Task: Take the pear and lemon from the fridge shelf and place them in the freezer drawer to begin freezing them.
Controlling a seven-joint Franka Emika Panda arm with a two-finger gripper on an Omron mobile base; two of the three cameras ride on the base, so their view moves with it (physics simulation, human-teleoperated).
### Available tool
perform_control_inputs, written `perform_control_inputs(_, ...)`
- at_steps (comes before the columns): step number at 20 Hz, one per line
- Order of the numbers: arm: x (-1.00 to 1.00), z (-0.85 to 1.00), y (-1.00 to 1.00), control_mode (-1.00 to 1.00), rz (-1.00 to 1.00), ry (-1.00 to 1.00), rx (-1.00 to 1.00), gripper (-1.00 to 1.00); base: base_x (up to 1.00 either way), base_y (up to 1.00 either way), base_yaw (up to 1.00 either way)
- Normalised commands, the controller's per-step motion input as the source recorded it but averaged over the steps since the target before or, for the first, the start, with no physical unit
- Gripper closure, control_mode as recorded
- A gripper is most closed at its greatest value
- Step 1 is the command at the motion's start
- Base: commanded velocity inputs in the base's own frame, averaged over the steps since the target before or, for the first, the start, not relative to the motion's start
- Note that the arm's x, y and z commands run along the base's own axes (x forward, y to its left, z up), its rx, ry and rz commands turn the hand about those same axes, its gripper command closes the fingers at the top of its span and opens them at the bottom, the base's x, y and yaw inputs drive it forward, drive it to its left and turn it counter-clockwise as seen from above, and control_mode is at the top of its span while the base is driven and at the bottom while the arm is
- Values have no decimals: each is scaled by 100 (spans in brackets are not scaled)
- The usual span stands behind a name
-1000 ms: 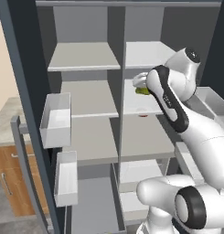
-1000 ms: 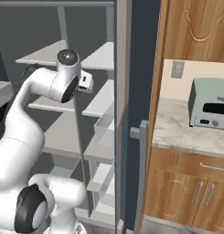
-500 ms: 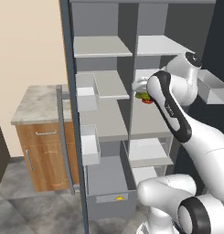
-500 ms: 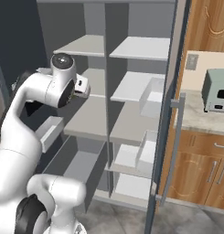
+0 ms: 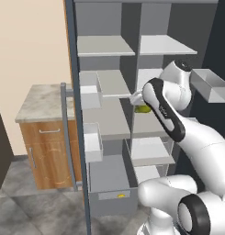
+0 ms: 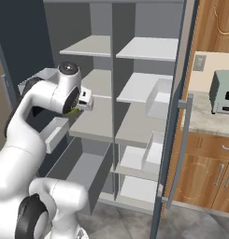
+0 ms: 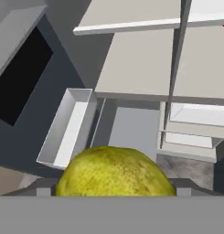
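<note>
The pincer [image 5: 140, 103] sat up at mid-height of the open fridge, spread wide around a yellow-green pear [image 7: 114, 172] that bulged between its tips in the hand view; so it was gripping a broad fruit, not hanging empty. From the left base view a sliver of that green showed just under the wrist, above the fridge shelf [image 5: 148, 124] on the right-hand column. Down low, the freezer drawer [image 5: 109, 176] stood pulled out, and a small yellow thing [image 5: 120, 195] lay near its front panel, likely the lemon, though it was too small to be sure. The job in hand, as I judged it, was the carry: back the fruit clear of the shelf edge first, then sink it in front of the shelves rather than through them, minding the white bin [image 5: 92, 143] on the door side. The hand camera already looked down toward the drawer's grey floor [image 7: 128, 128]. A round, slick pear could roll, so a low release deep inside the drawer looked wisest.
</note>
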Motion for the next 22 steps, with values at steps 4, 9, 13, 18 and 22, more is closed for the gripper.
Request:
perform_control_inputs(4,23,-100,0,-100,13,31,-16,100,0,0,0)
perform_control_inputs(9,17,-100,-4,-100,18,21,-5,100,0,0,0)
perform_control_inputs(13,7,-100,-3,-100,19,6,0,100,0,0,0)
perform_control_inputs(18,18,-100,0,-100,15,1,0,100,0,0,0)
perform_control_inputs(22,25,-100,0,-100,11,2,0,100,0,0,0)
